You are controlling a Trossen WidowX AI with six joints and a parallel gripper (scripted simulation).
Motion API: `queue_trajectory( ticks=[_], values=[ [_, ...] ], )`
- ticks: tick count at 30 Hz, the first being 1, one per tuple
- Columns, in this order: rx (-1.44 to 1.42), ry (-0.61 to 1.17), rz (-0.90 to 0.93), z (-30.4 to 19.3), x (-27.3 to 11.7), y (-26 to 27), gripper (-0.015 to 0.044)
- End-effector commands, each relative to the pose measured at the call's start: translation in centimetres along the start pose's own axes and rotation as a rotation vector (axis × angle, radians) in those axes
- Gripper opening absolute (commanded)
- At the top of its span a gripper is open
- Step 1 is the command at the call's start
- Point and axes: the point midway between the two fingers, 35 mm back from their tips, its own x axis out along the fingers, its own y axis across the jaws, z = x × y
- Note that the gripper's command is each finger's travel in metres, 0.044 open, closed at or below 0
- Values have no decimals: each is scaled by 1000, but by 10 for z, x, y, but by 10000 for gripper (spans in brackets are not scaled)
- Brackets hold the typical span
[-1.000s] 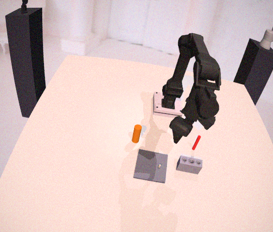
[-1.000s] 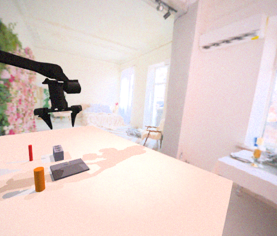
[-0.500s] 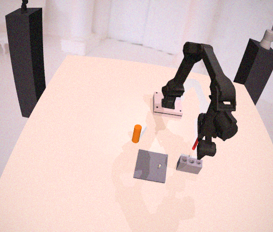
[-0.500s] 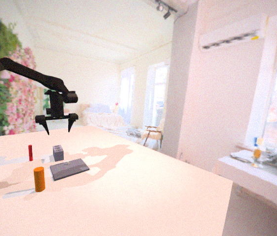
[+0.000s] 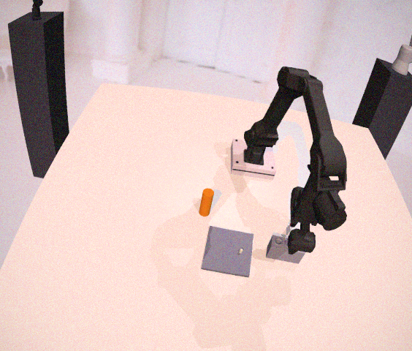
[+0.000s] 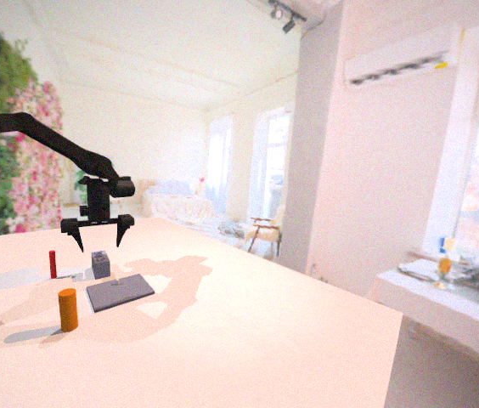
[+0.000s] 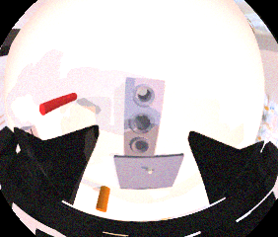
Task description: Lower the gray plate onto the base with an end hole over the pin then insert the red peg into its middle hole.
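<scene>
The gray plate [image 5: 278, 254] [image 6: 101, 267] [image 7: 157, 106], a block with three holes in a row, stands on the table beside the base. The base [image 5: 221, 249] [image 6: 121, 294] [image 7: 131, 179] is a flat gray square with a small pale pin [image 5: 240, 251] [image 7: 150, 171] standing up from it. The red peg [image 6: 53, 264] [image 7: 58, 103] stands upright on the table near the plate; the arm hides it in the top view. My gripper [image 6: 100, 248] [image 7: 146, 133] is open and empty, pointing down above the plate, with the fingers on either side of it in the wrist view.
An orange cylinder [image 5: 206, 202] [image 6: 68, 309] [image 7: 103, 198] stands upright near the base, on the side toward the arm's pale mount [image 5: 242, 167]. Two dark pillars [image 5: 32, 94] [image 5: 394, 98] stand beyond the table edges.
</scene>
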Motion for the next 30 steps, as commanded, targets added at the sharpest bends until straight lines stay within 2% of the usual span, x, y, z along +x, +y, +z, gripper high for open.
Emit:
queue_trajectory(
  ticks=[1, 30],
  values=[
    [-5, -1, 13, 0, 7, 2, 440],
    [-5, -1, 13, 1, 54, 2, 440]
  ],
)
